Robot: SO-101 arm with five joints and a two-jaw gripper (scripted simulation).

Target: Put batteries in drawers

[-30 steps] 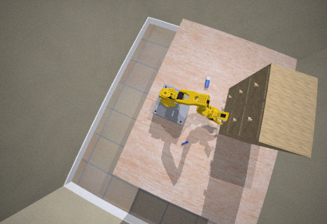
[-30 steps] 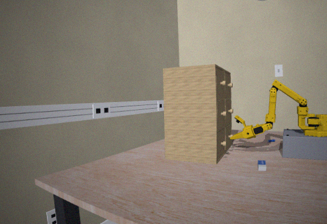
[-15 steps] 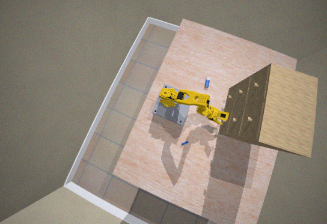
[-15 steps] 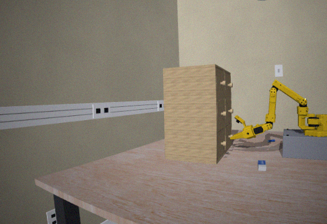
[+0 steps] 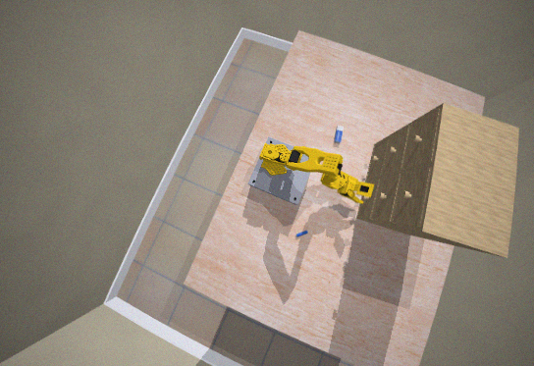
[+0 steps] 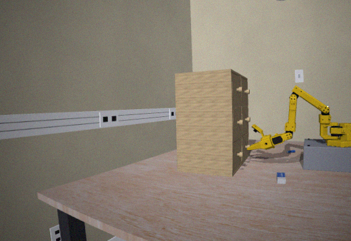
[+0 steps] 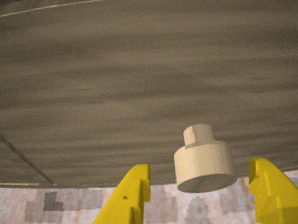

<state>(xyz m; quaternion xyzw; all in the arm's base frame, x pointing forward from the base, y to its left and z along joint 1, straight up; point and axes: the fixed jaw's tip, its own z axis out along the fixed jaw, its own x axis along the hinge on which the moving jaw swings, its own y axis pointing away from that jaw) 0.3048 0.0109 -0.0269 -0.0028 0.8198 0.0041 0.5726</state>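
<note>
My gripper (image 5: 368, 196) (image 6: 248, 148) (image 7: 200, 167) is partly open at the front of the chest (image 5: 471, 177) (image 6: 204, 123). In the wrist view its jaws stand apart on either side of the pale round knob (image 7: 205, 166) of the bottom row's right drawer, with gaps between jaws and knob. That drawer's front (image 7: 125, 90) looks shut, as do the other drawers. The nine-volt battery (image 5: 339, 134) (image 6: 281, 178), a blue and white block, lies on the table on the chest's left side of the arm. The AAA battery (image 5: 301, 234) (image 6: 291, 151), a small blue cylinder, lies on the table at the right.
The grey base block (image 5: 260, 182) (image 6: 326, 158) carries the arm opposite the chest front. Other knobs, such as the bottom left drawer's knob (image 5: 375, 158) (image 6: 239, 154), stick out from the chest front. The wooden table (image 5: 314, 74) (image 6: 193, 203) carries everything.
</note>
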